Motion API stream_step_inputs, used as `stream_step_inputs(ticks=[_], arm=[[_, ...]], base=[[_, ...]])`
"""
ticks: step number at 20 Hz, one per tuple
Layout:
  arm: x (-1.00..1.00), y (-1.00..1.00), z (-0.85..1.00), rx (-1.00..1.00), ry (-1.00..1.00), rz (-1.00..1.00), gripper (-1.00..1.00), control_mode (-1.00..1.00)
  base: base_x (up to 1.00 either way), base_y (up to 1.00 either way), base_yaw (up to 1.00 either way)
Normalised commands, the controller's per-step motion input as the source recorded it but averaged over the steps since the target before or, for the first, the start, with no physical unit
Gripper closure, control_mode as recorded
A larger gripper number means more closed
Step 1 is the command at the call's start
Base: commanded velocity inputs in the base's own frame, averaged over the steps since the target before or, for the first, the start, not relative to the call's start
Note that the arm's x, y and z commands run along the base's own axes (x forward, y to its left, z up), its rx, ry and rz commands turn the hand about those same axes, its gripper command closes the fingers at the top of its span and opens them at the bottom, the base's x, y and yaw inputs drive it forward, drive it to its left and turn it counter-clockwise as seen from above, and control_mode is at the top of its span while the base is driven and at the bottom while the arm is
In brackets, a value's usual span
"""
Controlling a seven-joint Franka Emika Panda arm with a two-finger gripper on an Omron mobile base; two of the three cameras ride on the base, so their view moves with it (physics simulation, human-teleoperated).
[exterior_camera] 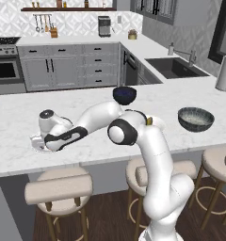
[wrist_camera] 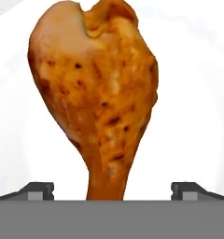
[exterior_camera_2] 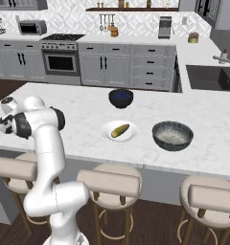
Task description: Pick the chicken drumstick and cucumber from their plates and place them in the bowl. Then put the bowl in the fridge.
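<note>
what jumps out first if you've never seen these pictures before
The drumstick looms large in the hand view, glossy orange-brown on a white plate, with the open gripper straddling its narrow end. On the marble island, the cucumber lies on its own plate, between a dark blue bowl behind it and a wider grey bowl to its right. The white arm stretches low to the left across the island.

Glossy orange-brown chicken drumstick [wrist_camera: 97,98] lies on a white plate [wrist_camera: 198,93]. An olive cucumber [exterior_camera_2: 120,130] rests on another plate [exterior_camera_2: 109,135] mid-surface; navy bowl [exterior_camera_2: 120,97] sits behind it.
</note>
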Motion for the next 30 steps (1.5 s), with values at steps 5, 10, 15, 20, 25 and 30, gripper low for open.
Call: stream_step_inputs(ticks=[5, 10, 15, 20, 25, 30], arm=[[0.07, -0.07, -0.40, 0.01, 0.00, 0.00, 1.00, -1.00], [-0.03, -0.29, -0.31, 0.03, 0.00, 0.00, 1.00, -1.00], [-0.07, -0.27, -0.09, 0.03, 0.00, 0.00, 1.00, -1.00], [-0.54, -0.30, 0.34, 0.00, 0.05, -0.01, 1.00, -1.00], [-0.58, -0.45, 0.81, 0.00, 0.01, -0.01, 1.00, -1.00], [-0.41, -0.95, 0.31, 0.00, 0.00, 0.00, 1.00, -1.00]], base=[[0.00, 0.00, 0.00], [0.00, 0.00, 0.00], [0.00, 0.00, 0.00], [0.00, 0.00, 0.00], [0.00, 0.00, 0.00], [0.00, 0.00, 0.00]])
